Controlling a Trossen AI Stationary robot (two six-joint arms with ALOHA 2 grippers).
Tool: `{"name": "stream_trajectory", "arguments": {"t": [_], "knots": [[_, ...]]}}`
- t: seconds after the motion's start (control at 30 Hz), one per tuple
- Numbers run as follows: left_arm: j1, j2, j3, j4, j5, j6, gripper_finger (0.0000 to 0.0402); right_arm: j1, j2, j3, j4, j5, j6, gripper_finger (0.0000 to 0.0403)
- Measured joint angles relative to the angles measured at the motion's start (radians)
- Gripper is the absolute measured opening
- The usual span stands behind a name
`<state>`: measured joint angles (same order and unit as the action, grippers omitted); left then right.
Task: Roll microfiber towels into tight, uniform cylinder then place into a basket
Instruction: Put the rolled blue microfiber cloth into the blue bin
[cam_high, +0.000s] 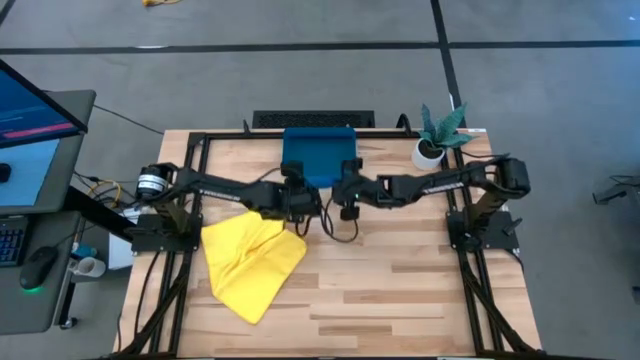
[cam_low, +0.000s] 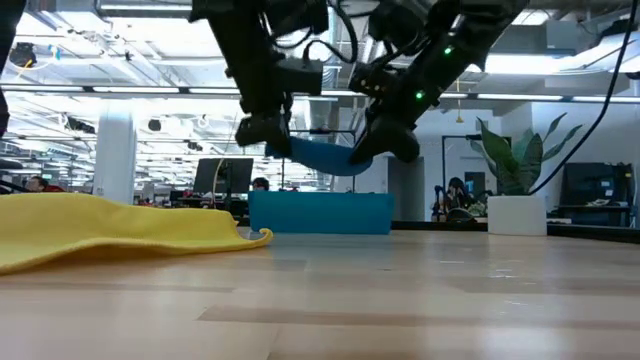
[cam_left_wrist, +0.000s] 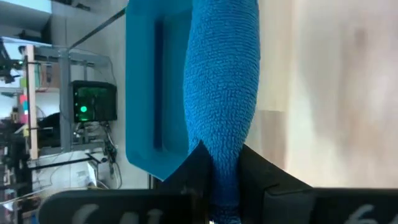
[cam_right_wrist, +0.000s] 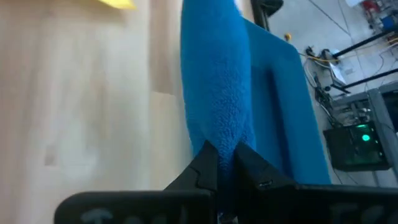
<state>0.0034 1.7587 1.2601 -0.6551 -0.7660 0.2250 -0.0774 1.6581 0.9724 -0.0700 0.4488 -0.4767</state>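
While the yellow towel lies flat and unrolled on the desk, near the left arm's base, only half of the job looks close to done. Blue towel already rolled into a cylinder, hanging in the air between the two arms, sagging a little in the middle. Basket at the far edge of the desk, apparently nothing in it yet; roll held just in front of it and above its wall in the low view, not yet lowered in.

Left pincer clenched on one end of the blue roll, fingers nearly together with the cloth squeezed between them. Right pincer clenched likewise on the other end, cloth pinched tight between its fingers. In the high view, both meet near the basket's near edge, with the roll hidden under the wrists.

Still to do, judging by this: carry the roll over the basket wall, set it down, release both ends. Then the whole second round: roll the yellow towel tight and place it beside the blue one. Small potted plant beside the basket, clear of the path.
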Motion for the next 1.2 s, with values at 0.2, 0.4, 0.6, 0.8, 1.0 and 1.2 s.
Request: {"name": "stream_trajectory", "arguments": {"t": [0.2, 0.4, 0.6, 0.8, 1.0, 1.2], "knots": [[0.125, -0.007, -0.006, 0.094, 0.097, 0.112, 0.0029, -0.098, 0.0, 0.022, 0.022, -0.055, -0.075, 0.0034], [0.262, -0.007, -0.004, 0.15, 0.262, 0.188, 0.0027, -0.18, 0.0, 0.029, 0.053, -0.144, -0.11, 0.0034], [0.359, -0.007, -0.004, 0.23, 0.369, 0.258, 0.0026, -0.27, 0.0, 0.029, 0.094, -0.206, -0.152, 0.0033], [0.41, -0.007, -0.003, 0.226, 0.476, 0.254, 0.0029, -0.306, 0.014, 0.03, 0.112, -0.267, -0.152, 0.0033], [0.427, -0.004, -0.028, 0.212, 0.529, 0.226, 0.0026, -0.299, 0.134, 0.046, 0.121, -0.27, -0.145, 0.0033], [0.427, -0.003, -0.139, 0.301, 0.549, 0.258, 0.0027, -0.276, 0.184, 0.085, 0.079, -0.263, -0.143, 0.0033]]}}
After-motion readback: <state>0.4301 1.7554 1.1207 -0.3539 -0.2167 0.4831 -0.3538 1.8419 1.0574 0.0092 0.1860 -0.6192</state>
